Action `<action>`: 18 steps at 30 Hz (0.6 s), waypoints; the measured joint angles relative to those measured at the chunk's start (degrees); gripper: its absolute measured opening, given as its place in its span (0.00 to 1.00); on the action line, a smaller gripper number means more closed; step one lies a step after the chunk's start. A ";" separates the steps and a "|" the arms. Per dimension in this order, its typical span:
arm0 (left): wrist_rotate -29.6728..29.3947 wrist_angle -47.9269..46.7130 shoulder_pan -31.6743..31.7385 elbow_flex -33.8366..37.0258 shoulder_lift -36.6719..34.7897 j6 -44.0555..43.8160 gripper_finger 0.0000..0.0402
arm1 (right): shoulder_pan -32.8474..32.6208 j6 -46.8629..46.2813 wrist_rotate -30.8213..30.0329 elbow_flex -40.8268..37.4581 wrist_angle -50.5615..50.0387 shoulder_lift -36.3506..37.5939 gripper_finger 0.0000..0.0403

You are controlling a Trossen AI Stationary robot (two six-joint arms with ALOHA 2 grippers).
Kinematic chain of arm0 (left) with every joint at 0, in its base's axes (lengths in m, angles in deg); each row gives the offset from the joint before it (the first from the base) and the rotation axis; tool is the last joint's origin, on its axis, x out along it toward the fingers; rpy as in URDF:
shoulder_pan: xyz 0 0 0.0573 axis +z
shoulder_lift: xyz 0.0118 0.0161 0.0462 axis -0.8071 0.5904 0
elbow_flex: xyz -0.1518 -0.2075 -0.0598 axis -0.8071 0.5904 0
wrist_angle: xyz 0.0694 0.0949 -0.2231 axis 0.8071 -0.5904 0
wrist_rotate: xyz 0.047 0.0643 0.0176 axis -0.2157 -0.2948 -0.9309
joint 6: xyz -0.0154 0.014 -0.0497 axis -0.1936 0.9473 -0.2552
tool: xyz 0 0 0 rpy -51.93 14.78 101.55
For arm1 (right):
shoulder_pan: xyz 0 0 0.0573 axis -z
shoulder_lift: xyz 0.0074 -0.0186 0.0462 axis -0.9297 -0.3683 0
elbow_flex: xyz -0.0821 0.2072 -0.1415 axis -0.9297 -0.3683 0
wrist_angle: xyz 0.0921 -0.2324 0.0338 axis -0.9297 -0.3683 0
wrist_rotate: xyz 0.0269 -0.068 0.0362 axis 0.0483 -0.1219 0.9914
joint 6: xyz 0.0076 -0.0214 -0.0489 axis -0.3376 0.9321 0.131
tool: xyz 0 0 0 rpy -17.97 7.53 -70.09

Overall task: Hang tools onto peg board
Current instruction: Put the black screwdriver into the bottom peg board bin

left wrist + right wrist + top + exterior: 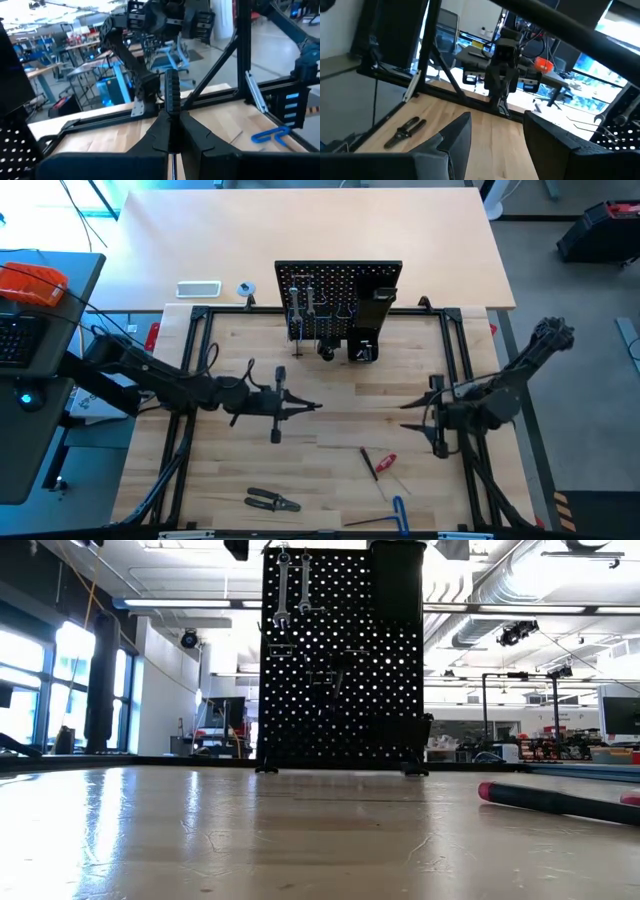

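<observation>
The peg board (338, 305) stands upright at the table's far middle. Two silver wrenches (290, 585) hang near its top, and a black box holder (397, 580) sits on one side. My left gripper (315, 407) is above the table's middle, in front of the board, shut on a slim tool with a black ribbed handle (172, 92). My right gripper (403, 417) faces it from the right, open and holding nothing. Flat on the table lie the pliers (272, 500), the red-handled screwdriver (380, 463) and the blue hex key (395, 512). My left gripper pinches the slim tool between its two shut fingers (150, 135). The tool lies across them. Its ribbed black handle (172, 95) sticks out on one side of the fingers, and a silver shaft (171, 169) on the other. The fingers are level, pointing toward the table's right, and the tool is clear of the table.
A black rail frame (195, 350) borders the wooden table top. On the surface behind the board lie a white flat object (198, 288) and a small round item (245, 289). Bare wood lies between the grippers and the tools at the near edge.
</observation>
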 joint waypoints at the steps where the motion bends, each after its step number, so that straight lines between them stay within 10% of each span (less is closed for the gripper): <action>1: 0.13 1.21 0.00 0.18 0.78 0.00 0.02 | 1.31 -0.54 1.66 0.00 0.13 0.09 0.43; 9: 1.30 15.33 0.03 0.16 9.46 0.02 0.02 | 11.20 -2.58 14.27 0.04 11.76 -6.27 0.43; 18: 1.89 28.89 0.47 0.13 16.65 -0.95 0.02 | 15.09 -0.51 14.49 0.04 21.47 -16.86 0.43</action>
